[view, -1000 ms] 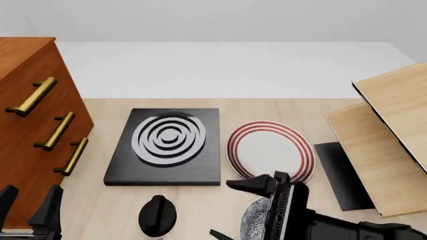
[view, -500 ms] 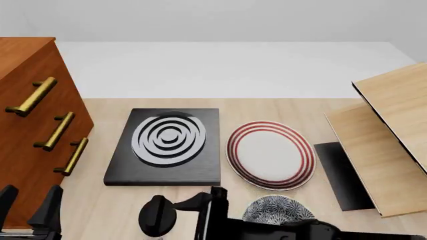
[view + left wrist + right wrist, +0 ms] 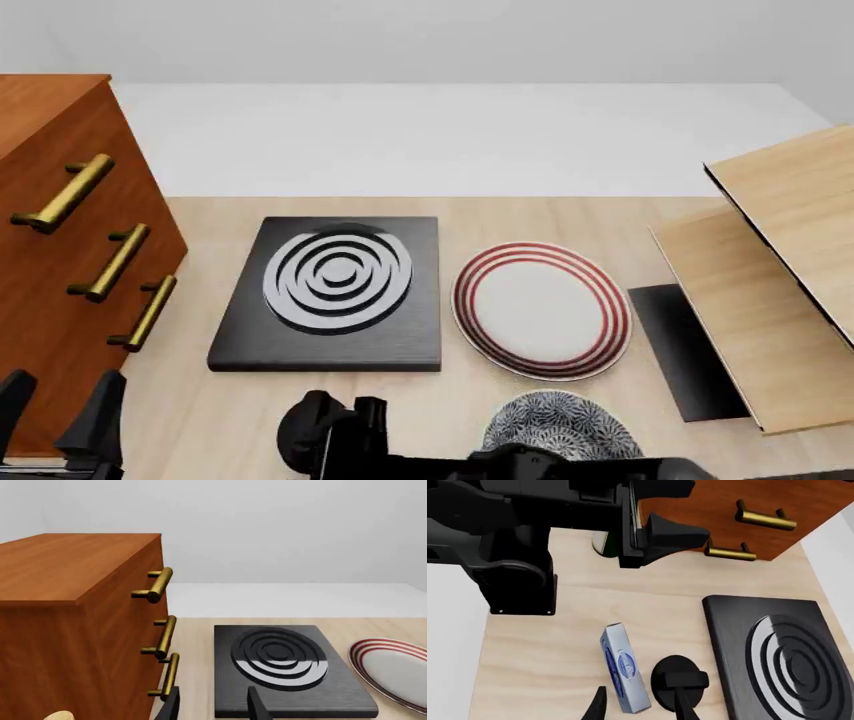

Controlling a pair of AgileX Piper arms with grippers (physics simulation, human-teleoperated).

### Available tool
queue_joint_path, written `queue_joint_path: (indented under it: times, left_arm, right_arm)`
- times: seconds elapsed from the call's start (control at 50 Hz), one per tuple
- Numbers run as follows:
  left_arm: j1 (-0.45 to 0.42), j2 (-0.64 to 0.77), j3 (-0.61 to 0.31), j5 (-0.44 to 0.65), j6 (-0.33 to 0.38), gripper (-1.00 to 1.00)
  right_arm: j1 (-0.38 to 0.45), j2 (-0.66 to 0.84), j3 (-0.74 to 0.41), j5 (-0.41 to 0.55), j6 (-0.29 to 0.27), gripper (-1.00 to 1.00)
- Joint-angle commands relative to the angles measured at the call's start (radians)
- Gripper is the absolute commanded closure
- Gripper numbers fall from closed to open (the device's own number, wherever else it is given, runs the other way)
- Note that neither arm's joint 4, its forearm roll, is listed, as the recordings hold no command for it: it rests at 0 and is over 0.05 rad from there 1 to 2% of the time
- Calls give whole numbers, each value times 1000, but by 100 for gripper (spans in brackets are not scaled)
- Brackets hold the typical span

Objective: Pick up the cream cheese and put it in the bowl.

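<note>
Now the right end effector (image 3: 639, 707) hovers over the small pale grey-white cream cheese carton (image 3: 624, 675), fingers spread.

Lying flat on the light wooden bench (image 3: 594, 625), the carton sits just beside a black round knob (image 3: 679, 682), near the black square hob with silver rings (image 3: 336, 290); blue oval marks show on its face, but no writing is legible. Across the bench, the round dark-speckled bowl (image 3: 561, 425) stands near the white plate with red rings (image 3: 541, 308). By the brown wooden drawer cabinet with brass handles (image 3: 67, 260), the left end effector (image 3: 212, 705) is parted and holds nothing.
</note>
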Motion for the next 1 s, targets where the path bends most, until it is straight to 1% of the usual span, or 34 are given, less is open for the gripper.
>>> queue_joint_path:
  times: [0.02,0.04,0.2,0.38,0.46,0.5,0.52,0.54,0.56,0.8,1.0]
  left_arm:
    - [0,0,0,0,0,-100]
    - [0,0,0,0,0,-100]
    - [0,0,0,0,0,-100]
    - [0,0,0,0,0,-100]
    - [0,0,0,0,0,-100]
    - [0,0,0,0,0,-100]
    - [0,0,0,0,0,-100]
    - [0,0,0,0,0,-100]
    - [0,0,0,0,0,-100]
    - [0,0,0,0,0,-100]
    - [0,0,0,0,0,-100]
  right_arm:
    - [10,85,-63,27,3,-100]
    - [8,103,-77,35,-5,-100]
    - [7,150,-120,56,-10,-100]
    - [2,208,-154,49,-6,-100]
    - [3,230,-167,45,1,-100]
    - [9,239,-181,48,33,-100]
    - [2,251,-186,45,19,-100]
    - [1,256,-189,43,20,-100]
    - [3,264,-198,46,31,-100]
    - [19,334,-241,38,46,-100]
    - [21,392,-253,13,62,-100]
